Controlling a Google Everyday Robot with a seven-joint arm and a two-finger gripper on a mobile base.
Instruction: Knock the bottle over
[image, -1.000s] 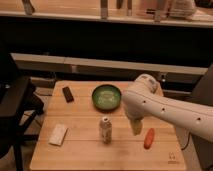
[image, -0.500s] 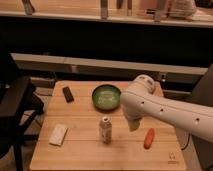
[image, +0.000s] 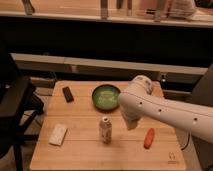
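Note:
The bottle (image: 105, 130) is small and short, with a mottled whitish-tan label and a pale round cap. It stands upright near the middle front of the wooden table (image: 80, 155). My white arm reaches in from the right. Its gripper (image: 130, 123) hangs just right of the bottle, at about the bottle's height, with a small gap between them. The arm's bulky white link hides much of the gripper.
A green bowl (image: 106, 96) sits behind the bottle. An orange carrot-shaped thing (image: 149, 138) lies to the right, under the arm. A white flat packet (image: 58, 134) lies front left, and a black object (image: 68, 94) back left. A dark chair (image: 17, 107) stands left of the table.
The arm and gripper have shifted slightly left, closer to the bottle. The bottle still stands upright in the same place.

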